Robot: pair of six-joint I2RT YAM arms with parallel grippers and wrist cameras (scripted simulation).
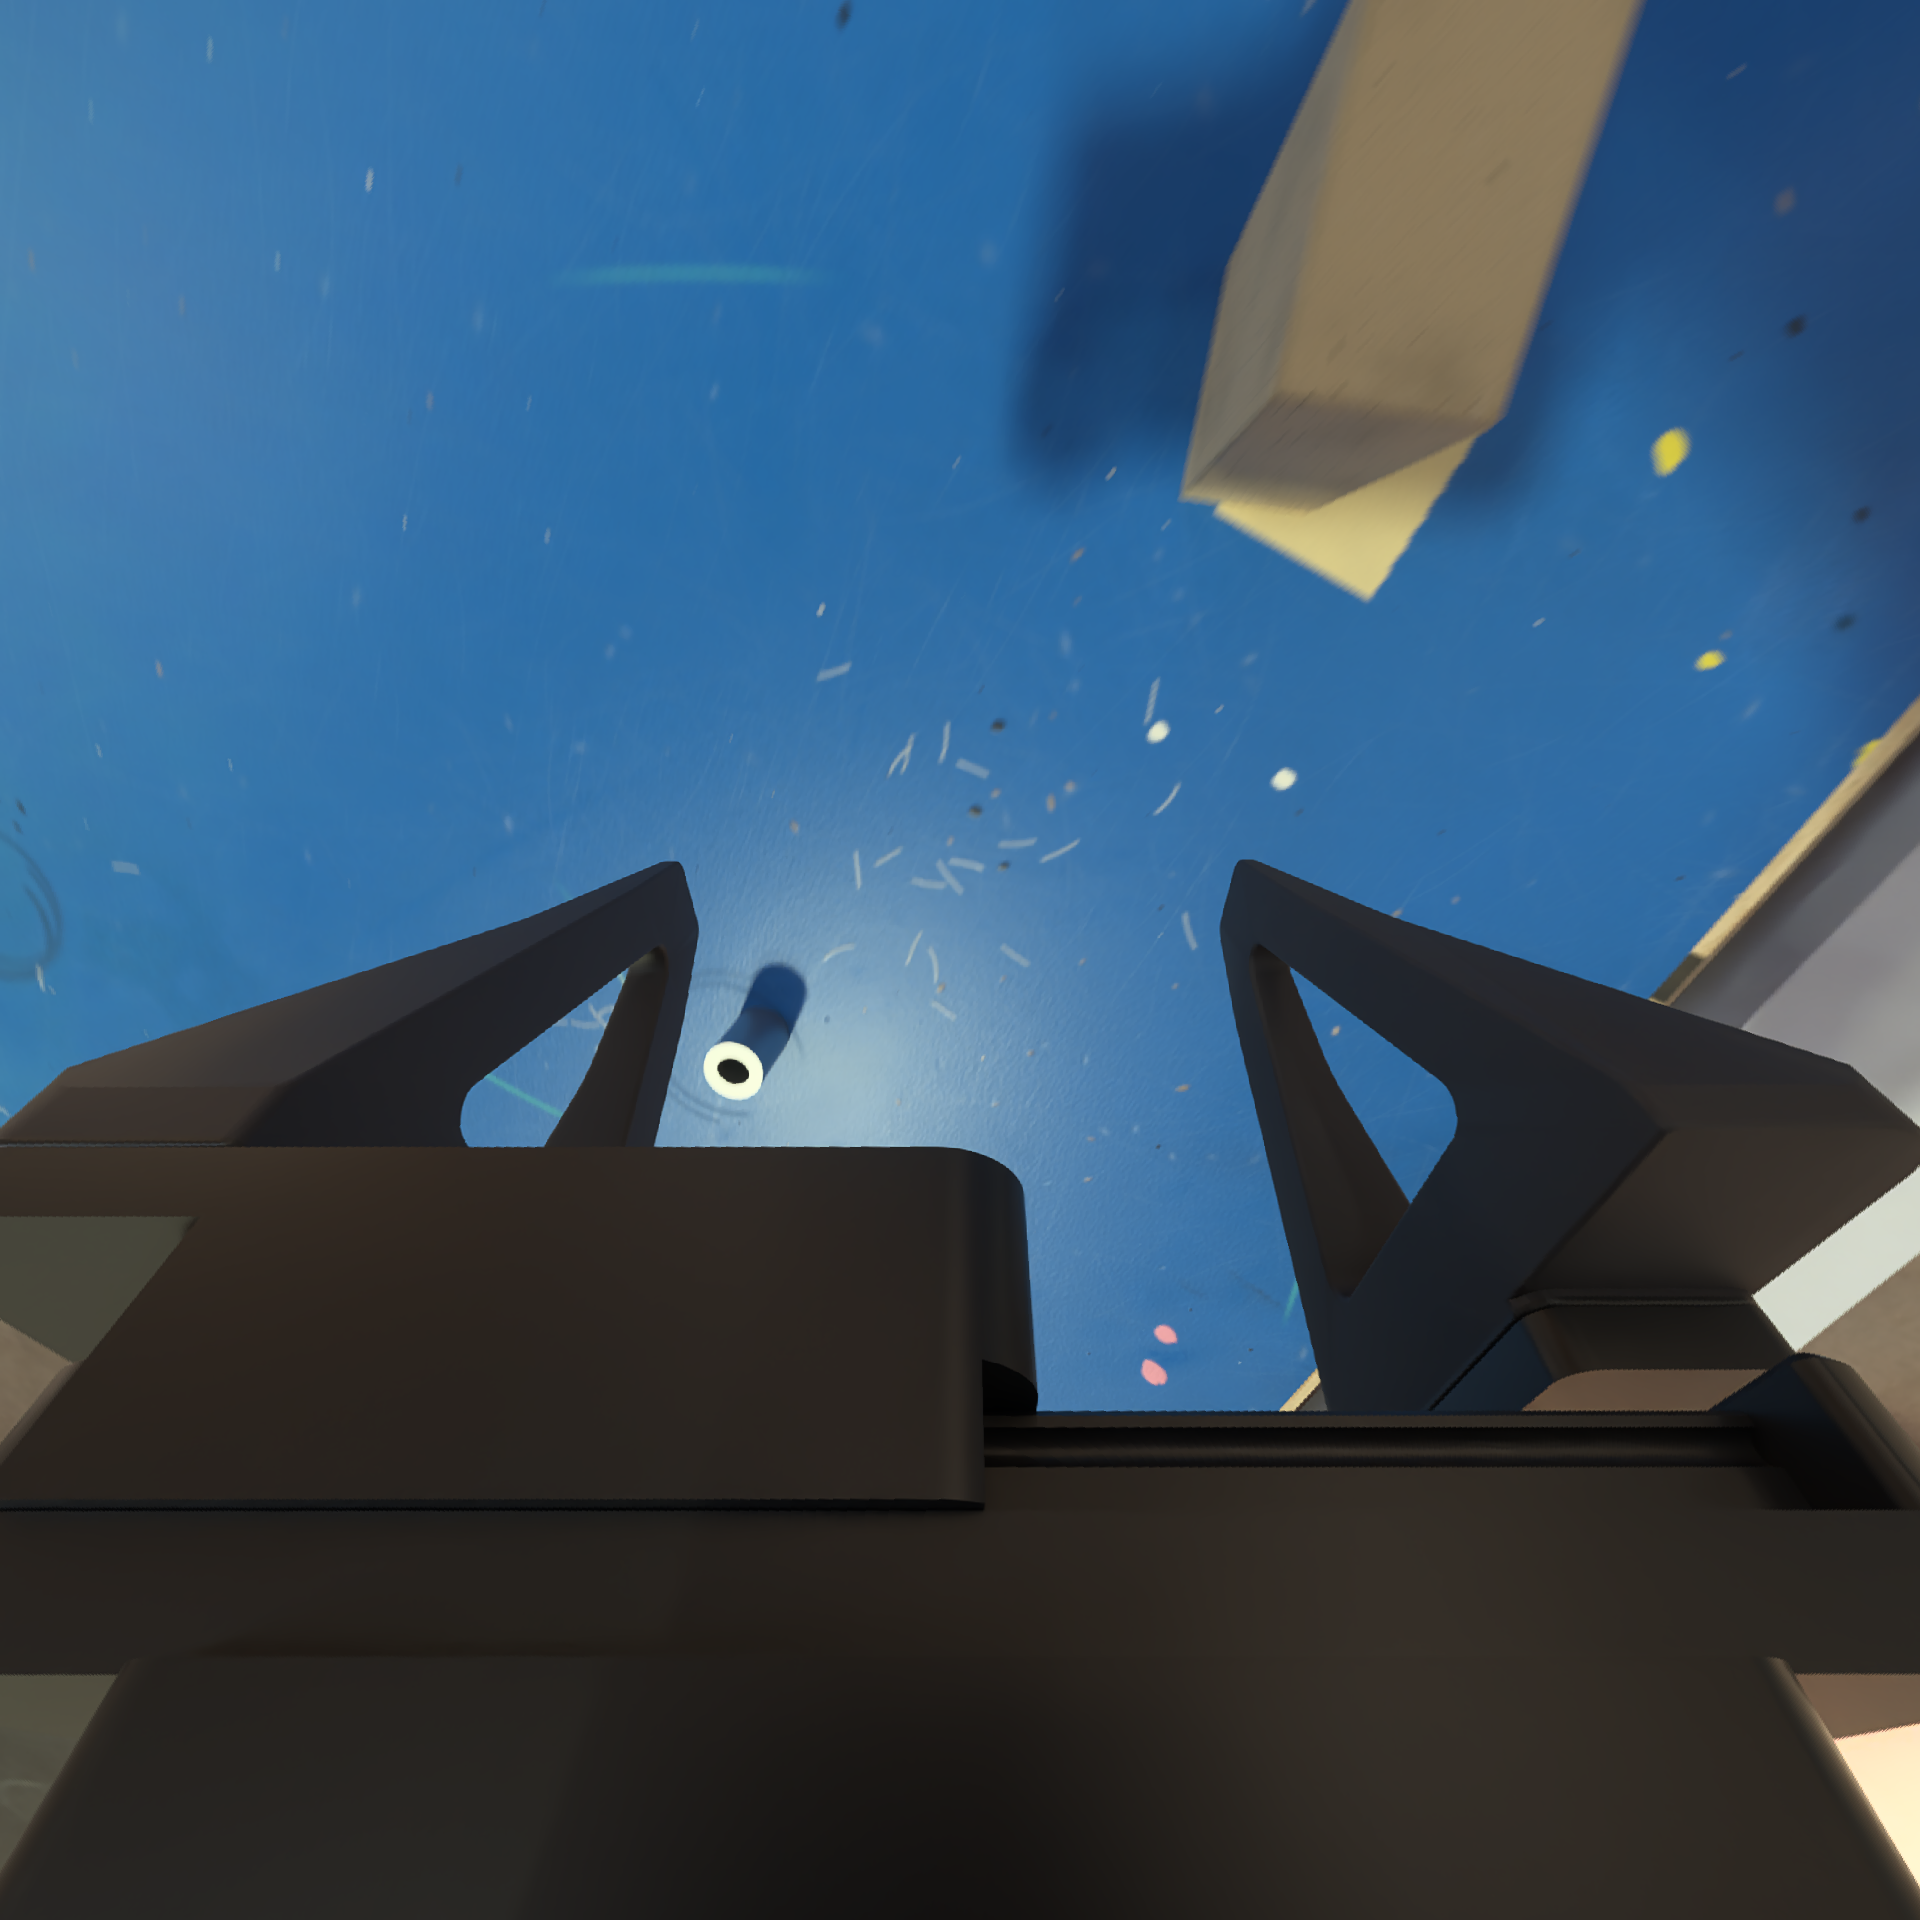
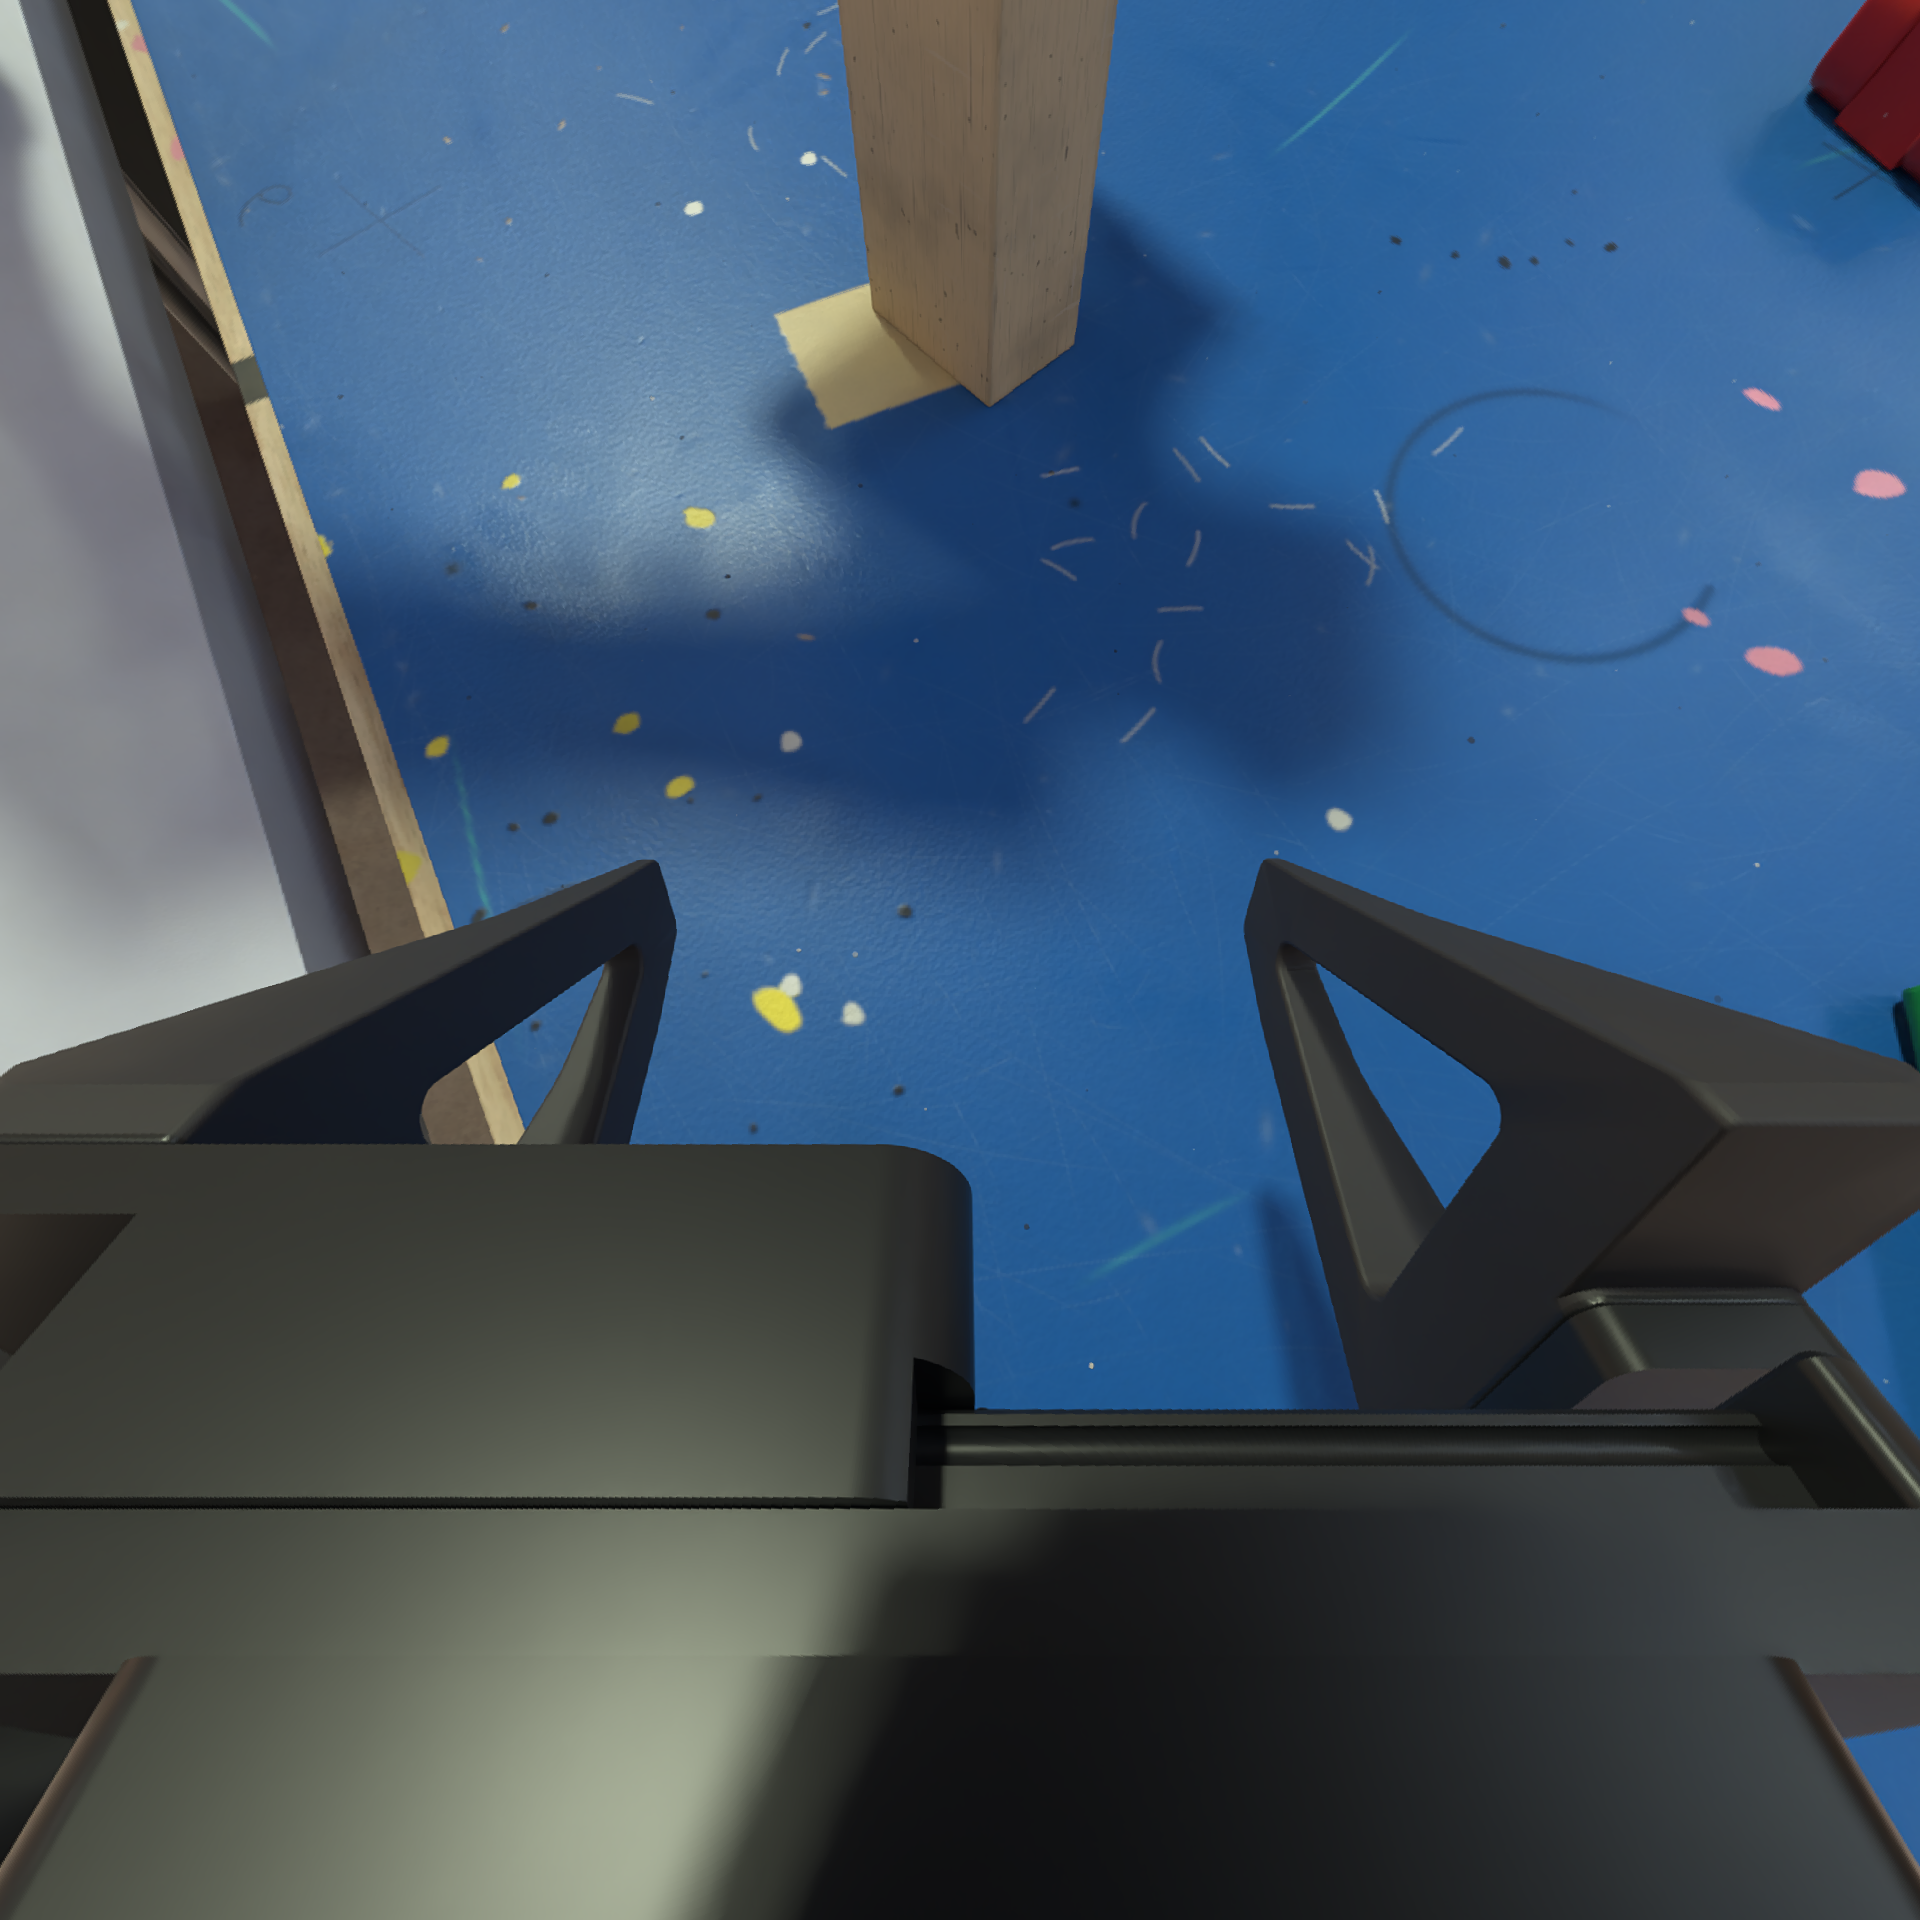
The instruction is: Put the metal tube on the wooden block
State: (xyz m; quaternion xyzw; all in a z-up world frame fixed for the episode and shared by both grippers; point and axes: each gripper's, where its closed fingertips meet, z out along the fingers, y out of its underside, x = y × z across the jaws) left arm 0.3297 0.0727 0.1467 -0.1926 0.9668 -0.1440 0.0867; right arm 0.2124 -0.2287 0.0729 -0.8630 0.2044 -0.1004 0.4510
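Blue, paint-flecked and scratched, the table top (image 1: 520, 468) fills both wrist views, with a wooden edge strip (image 2: 312, 644) along one side and pale floor beyond it.

In the left wrist view the left gripper (image 1: 956, 883) is seen with its jaws spread wide apart and nothing held between them. The metal tube (image 1: 764, 1029) is seen almost end-on, its bright ring-shaped mouth turned toward the camera. It sits just beside the inner face of the left-hand finger (image 1: 665, 987), well off the midline of the gap; whether it touches that finger cannot be told. Farther out, up and to the right, the wooden block (image 1: 1382, 260) lies well apart from the tube, over a scrap of tan tape (image 1: 1340, 540).

In the right wrist view the right gripper (image 2: 961, 883) is likewise spread open and empty, held over bare table. The same block (image 2: 971, 187) and tape (image 2: 842, 364) are seen ahead of it, with a red thing (image 2: 1870, 94) at the far corner and a green thing (image 2: 1910, 1029) at the right edge.

The main risk is judged to be an off-centre close: the tube would be pushed or rolled by one finger before the other arrives, and could be knocked over or squirted out. A round, smooth tube is likely to slip in a shallow grip. Once set on the block, it may roll off.
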